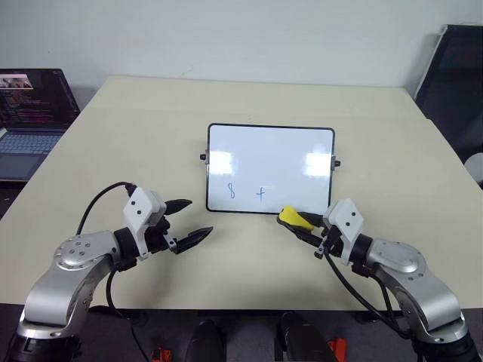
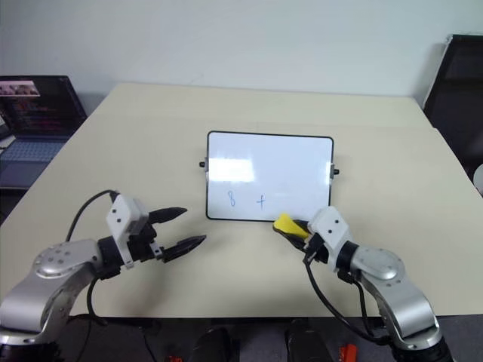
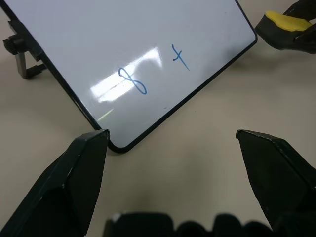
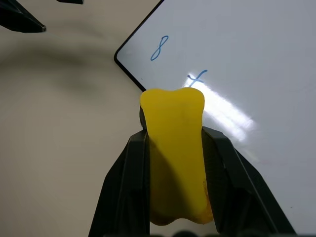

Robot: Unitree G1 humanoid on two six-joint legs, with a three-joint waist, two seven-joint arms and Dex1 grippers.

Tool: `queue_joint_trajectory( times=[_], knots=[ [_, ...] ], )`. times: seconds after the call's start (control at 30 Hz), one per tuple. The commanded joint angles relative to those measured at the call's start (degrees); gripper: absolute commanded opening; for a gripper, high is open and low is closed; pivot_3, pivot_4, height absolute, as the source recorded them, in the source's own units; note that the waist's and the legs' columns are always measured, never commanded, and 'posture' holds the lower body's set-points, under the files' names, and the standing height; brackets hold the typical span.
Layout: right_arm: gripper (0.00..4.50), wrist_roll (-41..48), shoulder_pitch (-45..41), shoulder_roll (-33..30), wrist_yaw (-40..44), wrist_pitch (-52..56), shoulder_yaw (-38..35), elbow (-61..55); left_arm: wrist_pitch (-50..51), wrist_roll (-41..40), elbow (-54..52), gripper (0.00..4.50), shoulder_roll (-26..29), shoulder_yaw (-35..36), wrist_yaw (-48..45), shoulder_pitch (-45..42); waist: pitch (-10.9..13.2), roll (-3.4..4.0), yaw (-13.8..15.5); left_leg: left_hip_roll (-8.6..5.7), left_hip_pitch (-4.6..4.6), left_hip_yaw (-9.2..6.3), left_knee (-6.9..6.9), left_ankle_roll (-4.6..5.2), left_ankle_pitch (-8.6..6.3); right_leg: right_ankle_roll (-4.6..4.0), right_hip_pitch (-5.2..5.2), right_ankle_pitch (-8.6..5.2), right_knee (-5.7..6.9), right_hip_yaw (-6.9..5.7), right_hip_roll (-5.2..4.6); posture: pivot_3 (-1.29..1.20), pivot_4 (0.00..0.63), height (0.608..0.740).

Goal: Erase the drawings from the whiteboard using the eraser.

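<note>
Where pinched: eraser (image 4: 173, 158) (yellow) inside right gripper (image 4: 174, 143)

Whiteboard (image 1: 270, 167): glossy white, black-framed, propped up at the table's centre. Drawings (image 1: 246, 193): two blue marks visible, an "8" and a "+", near its front edge. Eraser (image 1: 293, 219): yellow block, just off the board's front right corner, clamped between black fingers.

Office or laboratory setting. A plain beige counter (image 1: 249, 105) stands before a bare pale wall (image 1: 226, 34); an open laptop (image 1: 30, 113) showing a lit screen sits on a separate surface to the left, and a dark chair back (image 1: 453, 75) stands at right.
</note>
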Motion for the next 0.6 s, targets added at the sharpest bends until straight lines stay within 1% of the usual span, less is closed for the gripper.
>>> queue_joint_trajectory(
  times=[0.03, 0.3, 0.43, 0.6],
  knots=[
    [1.12, 0.0, -1.2, -0.3, 0.9, -3.4, 0.2, 0.1, 0.0, -0.8, -2.8, 4.50, 0.3, 1.4, 0.6, 0.5, 0.0, 0.00, 0.0, 0.00, 0.00, -0.02, 0.00, 0.00, 0.00, 0.00, 0.00, 0.00, 0.00, -0.02, 0.00, 0.00, 0.150, 0.740],
    [1.12, 0.3, -1.4, -0.8, 1.3, -3.9, 0.4, 0.3, -0.7, -0.5, -2.9, 4.50, 0.7, 0.8, 0.1, 0.1, 0.0, -0.01, 0.1, 0.00, 0.00, -0.02, 0.01, 0.00, 0.00, 0.00, 0.00, 0.00, -0.01, -0.02, 0.00, 0.00, 0.150, 0.740],
    [1.12, -1.1, -1.0, -2.0, 1.6, -4.4, 1.4, -0.2, -1.7, 0.1, -1.3, 4.50, 1.1, -0.1, -1.2, -0.9, 0.0, -0.01, 0.1, 0.00, 0.00, -0.02, 0.01, 0.00, 0.00, 0.00, 0.00, 0.00, -0.01, -0.01, 0.00, 0.00, 0.150, 0.740],
    [1.11, -1.4, -1.4, -1.8, 0.5, -4.1, 1.8, -1.2, -2.8, 0.8, 1.5, 4.50, 1.1, -1.3, -3.0, -3.4, 0.0, -0.01, 0.1, 0.00, 0.00, -0.02, 0.01, 0.00, 0.00, 0.00, 0.00, 0.00, -0.01, -0.02, 0.00, 0.00, 0.150, 0.740]
  ],
)
